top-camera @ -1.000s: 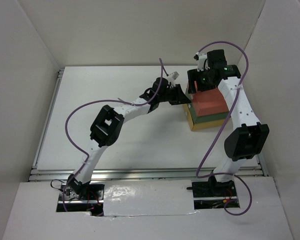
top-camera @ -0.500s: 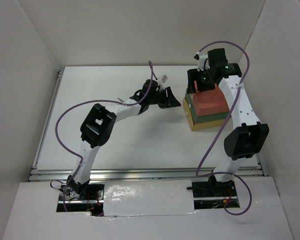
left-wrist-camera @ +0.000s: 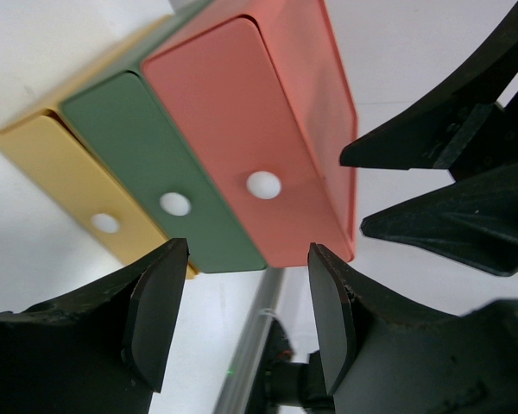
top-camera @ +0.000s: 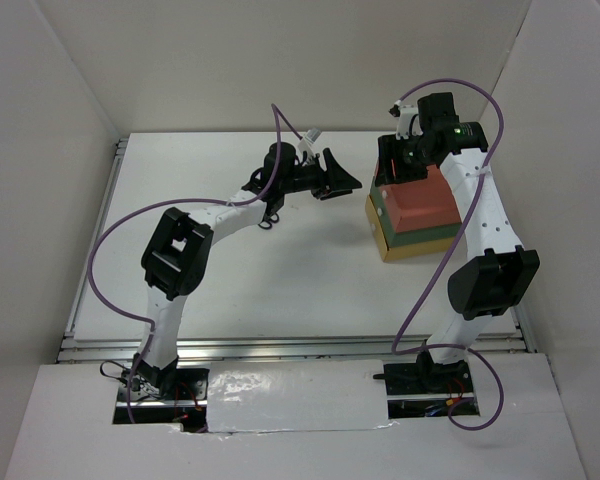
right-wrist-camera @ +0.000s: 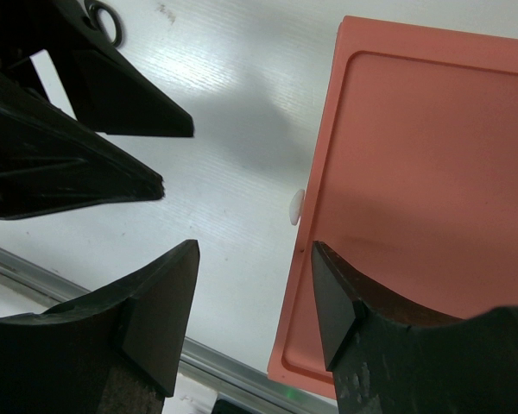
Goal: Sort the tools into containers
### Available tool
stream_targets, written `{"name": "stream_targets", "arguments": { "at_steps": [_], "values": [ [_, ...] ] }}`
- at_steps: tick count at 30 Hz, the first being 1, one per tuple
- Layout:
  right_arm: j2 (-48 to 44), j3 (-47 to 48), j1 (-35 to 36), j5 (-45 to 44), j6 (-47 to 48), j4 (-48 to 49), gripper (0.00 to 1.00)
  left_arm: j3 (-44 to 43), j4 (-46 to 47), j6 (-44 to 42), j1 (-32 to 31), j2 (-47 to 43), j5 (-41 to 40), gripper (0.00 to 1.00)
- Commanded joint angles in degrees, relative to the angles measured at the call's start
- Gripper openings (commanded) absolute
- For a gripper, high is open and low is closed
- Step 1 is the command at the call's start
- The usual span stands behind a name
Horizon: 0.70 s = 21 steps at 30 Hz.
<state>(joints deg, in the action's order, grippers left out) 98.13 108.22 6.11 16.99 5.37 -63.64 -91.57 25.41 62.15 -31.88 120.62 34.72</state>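
Note:
The containers are a stack of three drawer-boxes (top-camera: 418,212), red-orange (left-wrist-camera: 242,121) on top, dark green (left-wrist-camera: 147,164) in the middle and yellow (left-wrist-camera: 56,177) at the bottom, each front with a white knob. My left gripper (top-camera: 338,182) is open and empty, a short way left of the stack, facing the fronts. My right gripper (top-camera: 388,172) is open and empty above the stack's back left corner, over the red-orange lid (right-wrist-camera: 423,172). Small black-handled scissors (top-camera: 269,218) lie on the table under the left forearm; one ring shows in the right wrist view (right-wrist-camera: 104,19). The pliers and the wrench are out of view.
White walls enclose the table on three sides. An aluminium rail (top-camera: 100,230) runs along the left edge and another along the near edge (top-camera: 280,345). Purple cables (top-camera: 280,120) loop above both arms. The left gripper's fingers (right-wrist-camera: 86,164) sit close to the right gripper.
My left gripper has drawn back to the left, away from the stack's front, and its elbow has swung left, uncovering the scissors. The right gripper has stayed over the stack.

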Motion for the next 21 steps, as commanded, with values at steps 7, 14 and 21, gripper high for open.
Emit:
{"name": "stream_targets", "arguments": {
  "at_steps": [7, 14, 21],
  "values": [
    [1.19, 0.67, -1.45, 3.04, -0.97, -1.31, 0.58, -5.81, 14.47, 10.18, -3.19, 6.03, 3.16, 0.67],
    [1.63, 0.50, -1.89, 1.47, -0.71, -1.49, 0.54, -7.92, 16.78, 11.42, -4.60, 9.37, 2.20, 0.57],
    [1.98, -0.21, -1.98, 0.06, -0.53, -1.49, 0.51, -9.94, 17.13, 11.50, -5.12, 11.66, 1.23, 0.58]
  ]
}}
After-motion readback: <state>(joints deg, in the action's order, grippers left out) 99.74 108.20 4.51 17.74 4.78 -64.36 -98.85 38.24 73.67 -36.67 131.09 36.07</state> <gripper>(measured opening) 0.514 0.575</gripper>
